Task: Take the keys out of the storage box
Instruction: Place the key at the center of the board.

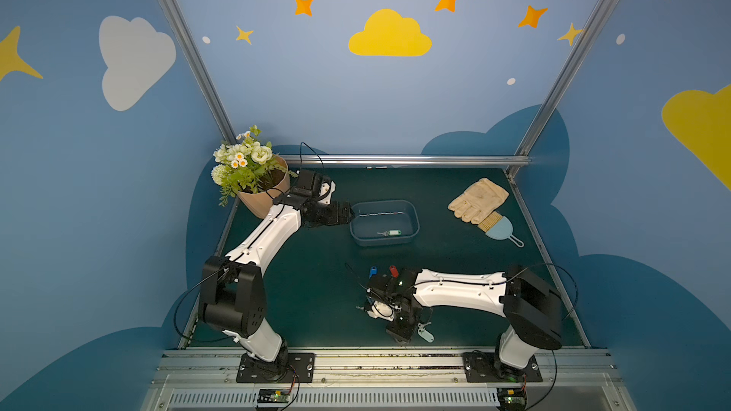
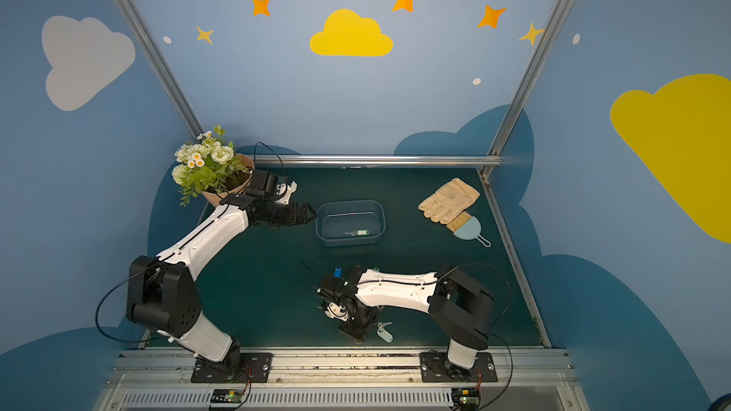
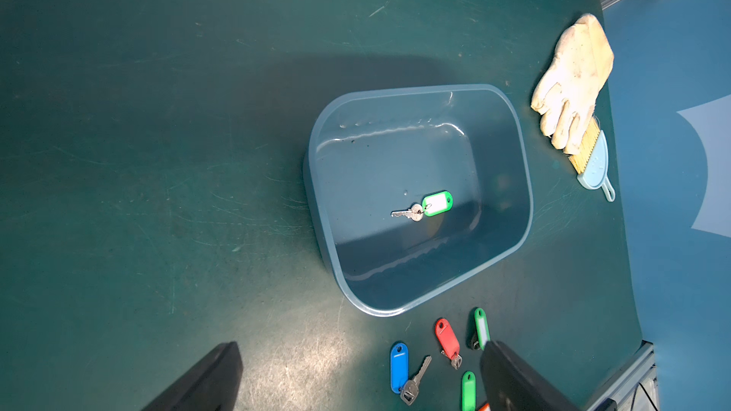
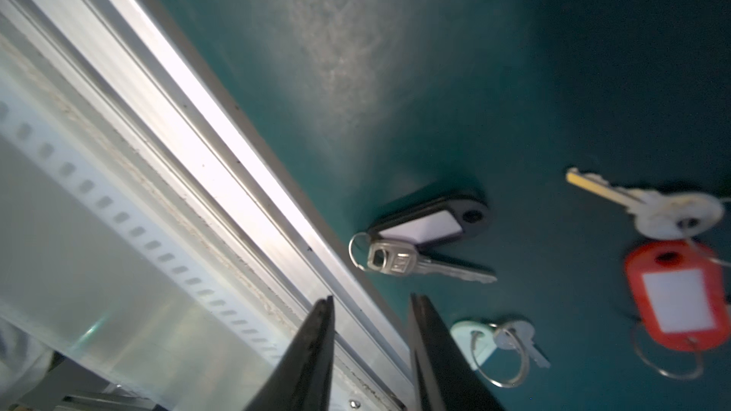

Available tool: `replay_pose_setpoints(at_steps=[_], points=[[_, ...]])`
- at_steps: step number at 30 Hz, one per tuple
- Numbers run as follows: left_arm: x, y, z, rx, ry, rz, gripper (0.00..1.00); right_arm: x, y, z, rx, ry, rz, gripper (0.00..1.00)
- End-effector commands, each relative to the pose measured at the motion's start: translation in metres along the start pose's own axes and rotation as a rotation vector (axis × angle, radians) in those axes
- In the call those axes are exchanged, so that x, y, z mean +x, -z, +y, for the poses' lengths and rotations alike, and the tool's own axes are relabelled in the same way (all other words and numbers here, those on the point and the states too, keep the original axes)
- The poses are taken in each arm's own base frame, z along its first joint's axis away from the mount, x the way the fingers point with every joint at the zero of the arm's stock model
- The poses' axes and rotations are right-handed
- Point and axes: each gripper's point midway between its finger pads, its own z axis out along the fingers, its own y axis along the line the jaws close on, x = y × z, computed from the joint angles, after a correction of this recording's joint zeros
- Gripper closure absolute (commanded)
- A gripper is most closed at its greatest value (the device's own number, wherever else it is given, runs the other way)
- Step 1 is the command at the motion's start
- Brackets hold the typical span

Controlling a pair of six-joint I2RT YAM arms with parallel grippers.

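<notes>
The blue-grey storage box (image 1: 383, 202) (image 2: 350, 202) (image 3: 502, 160) sits mid-table with one green-tagged key (image 1: 389, 233) (image 2: 358, 232) (image 3: 435, 203) on its floor. My left gripper (image 1: 349, 213) (image 3: 360, 377) hovers open by the box's left rim, holding nothing. Other keys lie on the mat in front of the box: a blue tag (image 1: 372, 271) (image 3: 398, 365), a red tag (image 1: 393, 270) (image 3: 447, 338) and green tags (image 3: 481, 326). My right gripper (image 1: 403, 338) (image 4: 372, 302) stands open near the front edge, empty. Beside it lie a pale mint-tagged key (image 1: 425, 334) (image 4: 472, 336) and a black-tagged key (image 4: 427, 223).
A peach flower pot (image 1: 263, 195) stands at the back left behind my left arm. A cream glove (image 1: 478, 199) and a small blue brush (image 1: 500, 227) lie at the back right. An aluminium rail (image 1: 375, 357) (image 4: 221, 144) runs along the front edge, right under my right gripper.
</notes>
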Motion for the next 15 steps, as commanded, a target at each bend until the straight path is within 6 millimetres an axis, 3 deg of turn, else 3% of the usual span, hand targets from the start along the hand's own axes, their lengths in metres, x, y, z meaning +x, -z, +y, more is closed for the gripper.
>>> replay_pose_setpoints(at_steps=[1,4,7,11,15], points=[[-0.001,-0.001,-0.001,0.004,-0.016,0.005,0.00,-0.004,0.017,-0.005,0.015,-0.012,-0.043,0.56],[-0.003,0.002,-0.002,0.001,-0.024,0.002,0.00,-0.011,0.039,-0.012,0.016,-0.033,-0.113,0.52],[-0.007,0.006,-0.004,0.002,-0.035,-0.008,0.00,-0.018,0.070,-0.031,0.041,-0.087,-0.209,0.48],[-0.014,0.012,-0.011,0.009,-0.055,-0.027,0.00,-0.032,0.121,-0.069,0.059,-0.214,-0.374,0.39],[-0.016,0.015,-0.025,-0.015,-0.122,-0.029,0.00,-0.048,0.174,-0.123,0.090,-0.412,-0.552,0.21]])
